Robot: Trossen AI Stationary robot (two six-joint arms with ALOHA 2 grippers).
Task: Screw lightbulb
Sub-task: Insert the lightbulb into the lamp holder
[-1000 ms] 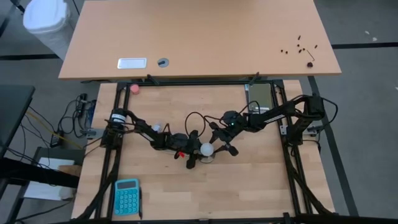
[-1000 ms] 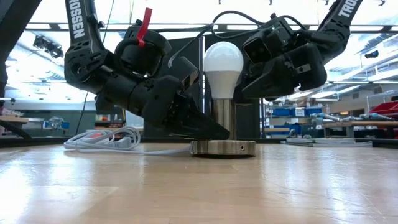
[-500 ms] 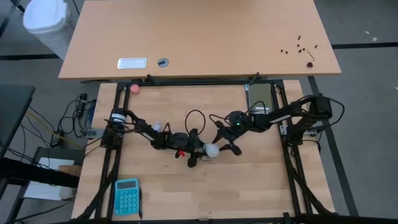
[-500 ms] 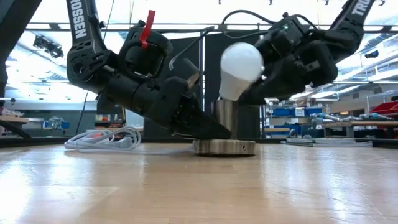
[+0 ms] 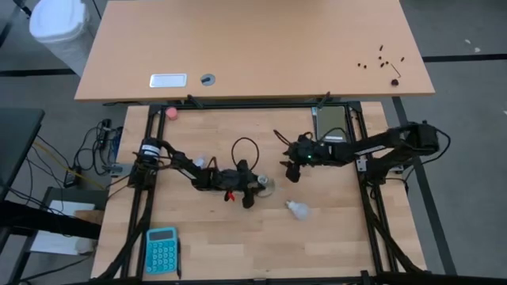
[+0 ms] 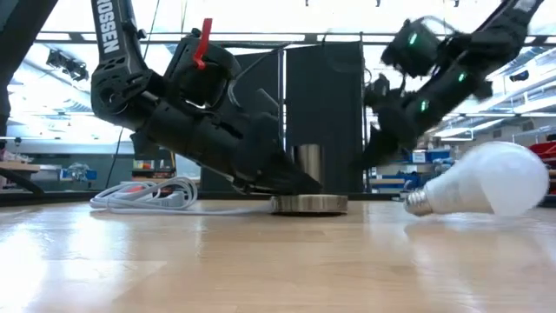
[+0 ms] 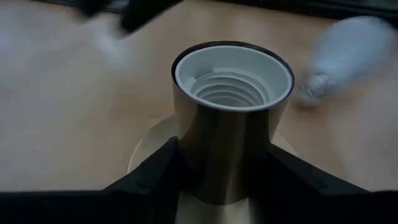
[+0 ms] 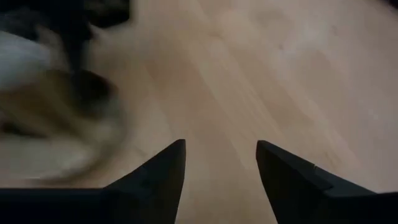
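Lightbulb [image 5: 298, 209]: lies on its side on the wooden table [image 5: 333, 237], apart from the socket and free of both grippers.
Socket [image 7: 231, 118]: upright metal cylinder on a round base, threaded white inside, nothing in it.
Left gripper [image 7: 224, 171]: fingers closed on either side of the socket's barrel.
Right gripper [image 8: 221, 165]: raised off the table, fingers parted, nothing between them.
Surroundings: white cord [image 6: 148, 195] coiled behind the left arm; blue calculator [image 5: 162, 249] at the table's near left corner; pink ball [image 5: 171, 112] at the far edge.
Room: shelving and ceiling lights beyond the table.
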